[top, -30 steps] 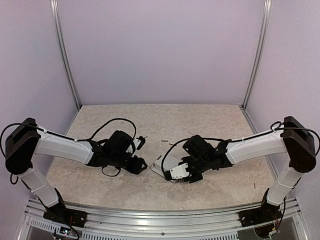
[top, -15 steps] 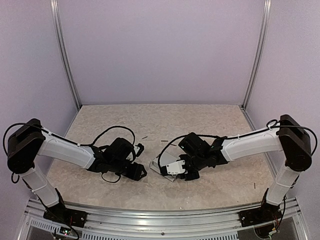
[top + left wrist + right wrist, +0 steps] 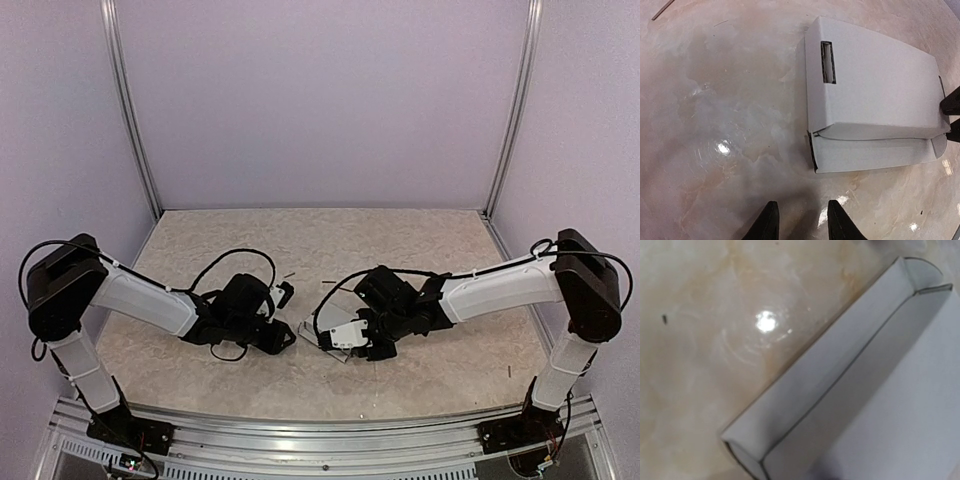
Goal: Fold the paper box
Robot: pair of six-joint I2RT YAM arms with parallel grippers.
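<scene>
lying flat: slim paper box (image 3: 875, 95)

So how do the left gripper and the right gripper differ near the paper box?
The left gripper sits short of the paper box; the right gripper has its tips at the box's far end. The left jaws stand open and empty; whether the right gripper clamps the box is unclear. Both are dark and aim at the box.
</scene>
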